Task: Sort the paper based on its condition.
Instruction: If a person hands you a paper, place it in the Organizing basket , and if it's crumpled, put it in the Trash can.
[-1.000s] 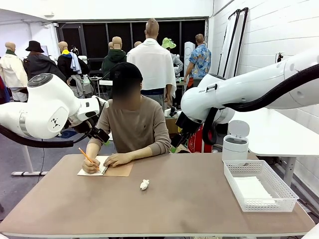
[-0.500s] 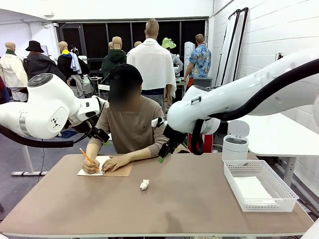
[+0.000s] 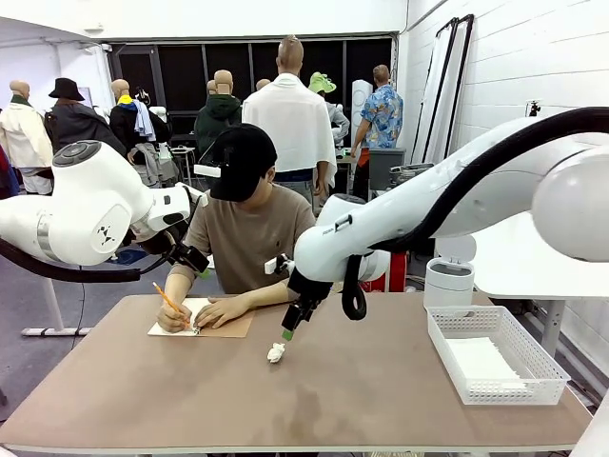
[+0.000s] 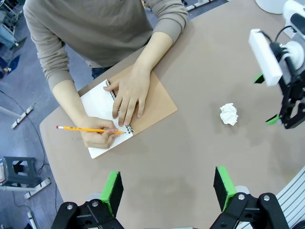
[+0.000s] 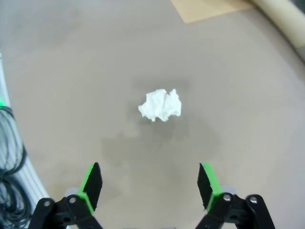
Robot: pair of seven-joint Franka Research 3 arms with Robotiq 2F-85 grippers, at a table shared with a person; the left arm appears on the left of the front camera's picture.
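The crumpled paper [image 3: 276,353] lies on the table [image 3: 381,409] at the lower centre of the front view, apart from everything else. The right gripper [image 3: 288,327] hangs just above it, tilted down and not touching it. In the right wrist view the paper sits at mid-frame, beyond the two green pads [image 5: 91,183], which stand wide apart with nothing between them. The left gripper [image 4: 167,186] is at the bottom edge of its wrist view, high over the table, its jaws also spread and empty. In the upper left of that view a person's hand [image 4: 131,90] lies flat on a notebook [image 4: 157,102], and the other hand [image 4: 97,138] holds a pencil [image 4: 86,129] on the white page. At the lower right of the front view a white basket [image 3: 514,392] stands near the table's edge with a flat sheet [image 3: 481,360] inside.
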